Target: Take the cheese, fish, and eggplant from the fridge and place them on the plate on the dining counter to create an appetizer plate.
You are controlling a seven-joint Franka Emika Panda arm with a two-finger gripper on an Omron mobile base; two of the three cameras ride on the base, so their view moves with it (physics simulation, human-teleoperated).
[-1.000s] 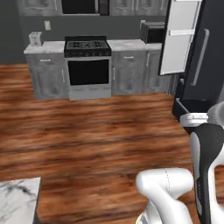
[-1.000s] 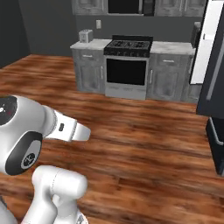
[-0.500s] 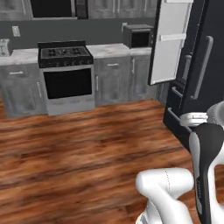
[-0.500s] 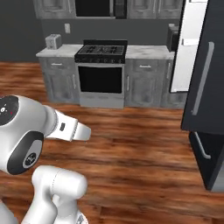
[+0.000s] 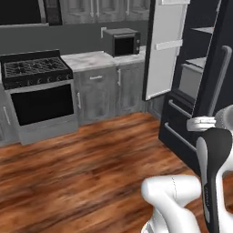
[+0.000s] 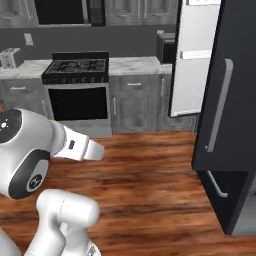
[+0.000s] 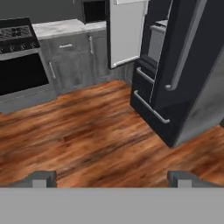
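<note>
The fridge [image 5: 214, 91] stands tall and dark at the right, with long grey bar handles. One of its doors [image 5: 166, 50] is swung open, showing a pale inner side. Pale shelves [image 5: 202, 30] show inside, but I cannot make out any food on them. The fridge also appears at the right in the right base view [image 6: 230, 110] and in the hand view [image 7: 183, 70]. My gripper [image 7: 111, 179] is open over the wooden floor, short of the fridge, with nothing between its fingertips [image 7: 41, 178]. The cheese, fish, eggplant, plate and dining counter are out of view.
A black stove [image 5: 36, 91] stands at the left between grey cabinets [image 5: 98, 91] with a marble top. A microwave [image 5: 120, 42] sits on that top beside the open door. A toaster [image 6: 7, 57] is at the far left in the right base view. Wooden floor [image 5: 91, 164] lies between me and the fridge.
The whole picture has shifted because the base moved. The stove slid left and the fridge came closer and larger at the right. The gripper has stayed open.
</note>
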